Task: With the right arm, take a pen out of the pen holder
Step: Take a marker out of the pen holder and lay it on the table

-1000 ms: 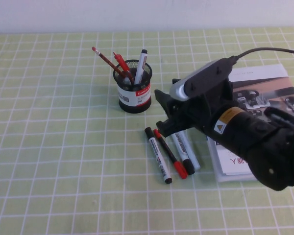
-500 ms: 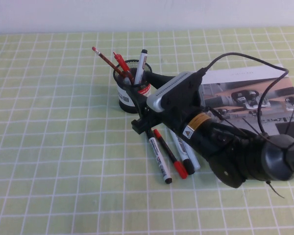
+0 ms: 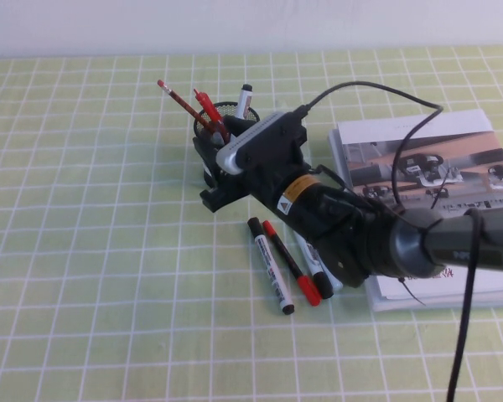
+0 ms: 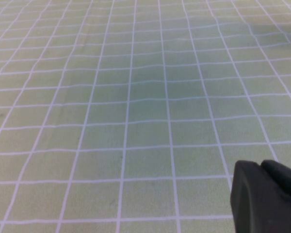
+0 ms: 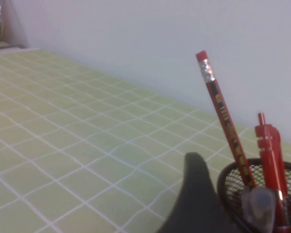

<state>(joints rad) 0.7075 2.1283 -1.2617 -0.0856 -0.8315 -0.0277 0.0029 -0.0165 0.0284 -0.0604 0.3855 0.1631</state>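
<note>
The black mesh pen holder [image 3: 222, 111] stands at the back of the table. It holds a red pencil [image 3: 173, 95], a red pen [image 3: 205, 104] and a white marker with a black cap [image 3: 244, 97]. My right gripper [image 3: 206, 172] is open and reaches in against the holder, hiding its front. In the right wrist view one dark finger [image 5: 196, 191] stands just outside the holder's rim [image 5: 231, 175], with the pencil [image 5: 223, 116], the red pen [image 5: 269, 145] and a grey marker end [image 5: 257, 204] beside it. Nothing is gripped. My left gripper [image 4: 264, 199] hangs over bare cloth.
Four pens lie on the green checked cloth in front of the holder: a white marker [image 3: 270, 264], a red pen [image 3: 292, 264], another marker [image 3: 320, 272] and a pale blue-grey pen. A booklet [image 3: 427, 159] lies at the right, partly under the right arm and its cable.
My right arm has swung left and back from above the loose pens to the holder. Its jaws stand spread throughout. The pens on the cloth have not moved.
</note>
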